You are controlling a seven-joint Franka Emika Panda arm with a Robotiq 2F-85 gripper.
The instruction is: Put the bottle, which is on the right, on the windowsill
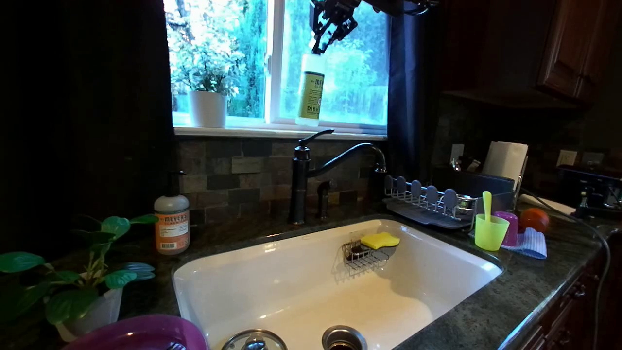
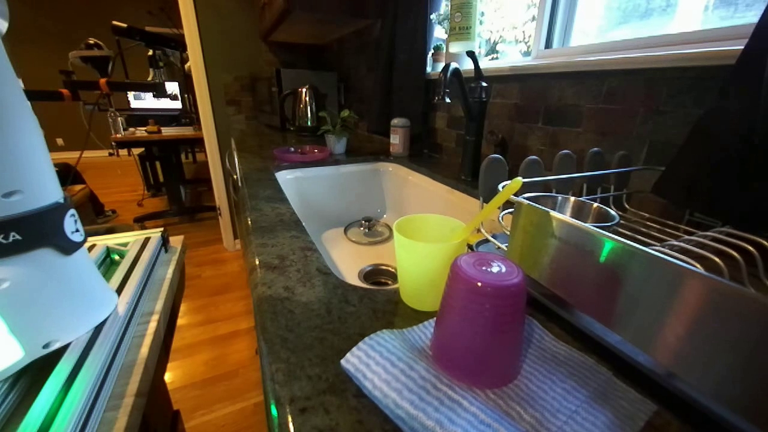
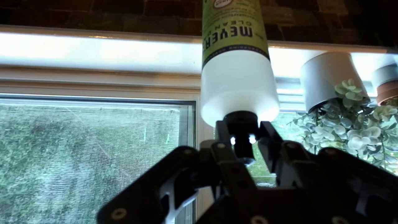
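Note:
The bottle (image 1: pixel 311 97) has a yellow-green label, a translucent white body and a dark cap. My gripper (image 1: pixel 318 50) is shut on that cap; the jaws also show in the wrist view (image 3: pixel 243 127). The bottle hangs slightly tilted in front of the window, its base close to the windowsill's height in an exterior view. Its lower part shows in an exterior view (image 2: pixel 463 27), where the gripper is out of frame. The pale windowsill (image 1: pixel 248 131) runs along the window bottom, also in the wrist view (image 3: pixel 93 51). I cannot tell whether the base touches it.
A white plant pot (image 1: pixel 208 109) stands on the sill; a smaller pot (image 3: pixel 387 82) is beyond it. The black faucet (image 1: pixel 300 184) rises just below the bottle. Below are the white sink (image 1: pixel 272 272), an orange-labelled soap bottle (image 1: pixel 172 226) and a dish rack (image 1: pixel 437 204).

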